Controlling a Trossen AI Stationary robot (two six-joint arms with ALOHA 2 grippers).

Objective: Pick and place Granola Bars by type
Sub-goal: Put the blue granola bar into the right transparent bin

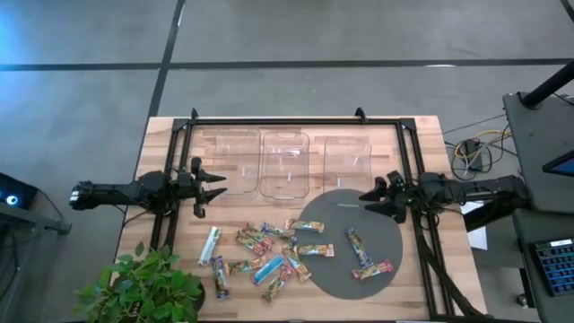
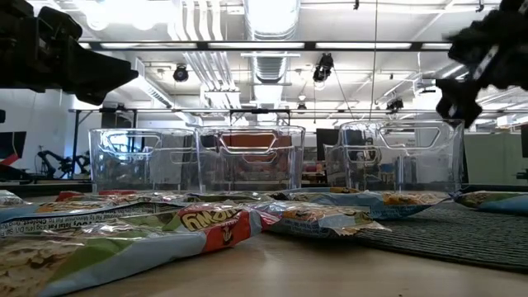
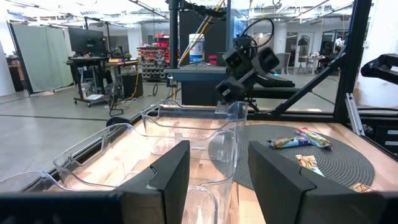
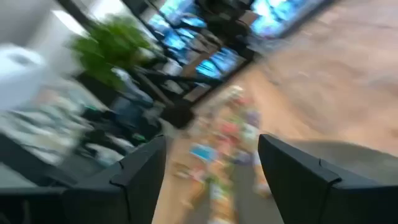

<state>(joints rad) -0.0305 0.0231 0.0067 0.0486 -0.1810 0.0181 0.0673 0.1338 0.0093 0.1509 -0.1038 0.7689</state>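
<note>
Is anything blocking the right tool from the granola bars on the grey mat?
Nothing visible. The right tool hangs open over the mat's far edge; two bars lie uncovered nearer the table's front.

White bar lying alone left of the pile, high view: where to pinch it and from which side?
Take the white bar across its narrow width at mid-length, coming straight down. It lies flat with bare wood on both long sides, so the fingers probably fit there. The left gripper, open and empty, is the nearer one; the right gripper is open over the dark mat.
</note>
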